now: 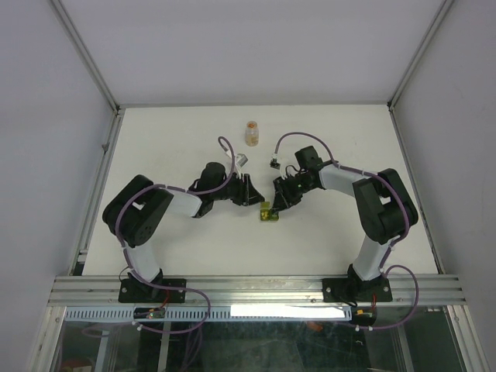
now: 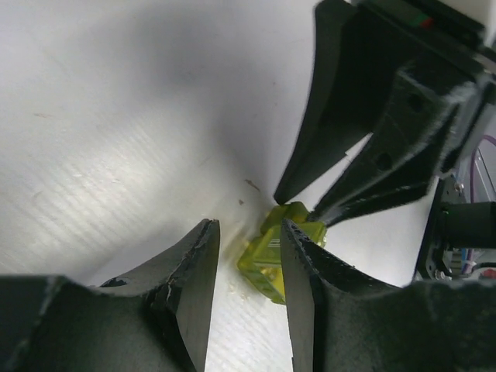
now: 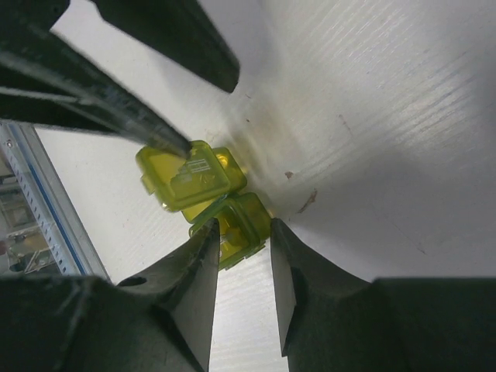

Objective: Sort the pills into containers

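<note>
The container (image 1: 269, 211) is a small yellow-green translucent box on the white table between both arms. In the right wrist view its lid (image 3: 186, 174) is swung open beside the base (image 3: 242, 217). My right gripper (image 3: 242, 231) has just closed, its tips on either side of the base, the left tip against its edge. My left gripper (image 2: 249, 232) is open with nothing between its fingers; the box (image 2: 263, 256) lies just beyond its right finger. One left fingertip (image 3: 180, 145) rests on the lid. The pills show as an orange mass in a clear bottle (image 1: 252, 133) farther back.
A small greyish camera mount sits on the left gripper. The two grippers stand tip to tip over the box, the right gripper's fingers (image 2: 325, 211) close to the left one's. Metal rails (image 1: 256, 288) run along the near table edge.
</note>
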Tool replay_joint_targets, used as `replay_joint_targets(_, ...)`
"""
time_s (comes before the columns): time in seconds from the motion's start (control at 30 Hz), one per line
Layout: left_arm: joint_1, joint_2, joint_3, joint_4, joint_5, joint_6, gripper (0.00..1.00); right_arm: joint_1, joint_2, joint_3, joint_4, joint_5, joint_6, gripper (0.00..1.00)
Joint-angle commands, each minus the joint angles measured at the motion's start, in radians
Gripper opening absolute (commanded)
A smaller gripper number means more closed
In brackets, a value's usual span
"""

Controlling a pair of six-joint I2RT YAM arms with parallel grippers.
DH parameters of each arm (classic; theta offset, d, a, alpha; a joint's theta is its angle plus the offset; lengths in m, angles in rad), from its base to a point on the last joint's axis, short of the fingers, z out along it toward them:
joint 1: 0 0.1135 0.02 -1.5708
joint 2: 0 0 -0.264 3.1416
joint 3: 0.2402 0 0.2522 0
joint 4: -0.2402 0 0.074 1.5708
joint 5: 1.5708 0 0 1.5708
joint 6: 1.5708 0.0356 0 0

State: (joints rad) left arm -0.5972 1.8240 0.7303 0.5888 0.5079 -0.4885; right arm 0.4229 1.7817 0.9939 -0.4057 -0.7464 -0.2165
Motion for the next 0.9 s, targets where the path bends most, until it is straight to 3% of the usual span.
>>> replay_joint_targets(0.0, -0.039, -0.094, -0.025, 0.065, 0.044, -0.008, 0.38, 0.012, 0.023, 0.017, -0.002, 0.079, -0.014, 0.33)
replay_joint_targets(0.17, -0.082, -0.108, -0.022, 0.008, 0.026, 0.012, 0.33, 0.015, 0.024, 0.019, -0.004, 0.084, -0.014, 0.33)
replay_joint_targets(0.57, -0.139, -0.117, 0.056, -0.257, -0.117, 0.062, 0.06, 0.021, 0.027, 0.022, -0.009, 0.096, -0.013, 0.32)
replay_joint_targets(0.87, -0.192, -0.183, 0.12, -0.361, -0.201, 0.097, 0.02, 0.021, 0.026, 0.025, -0.013, 0.097, -0.017, 0.32)
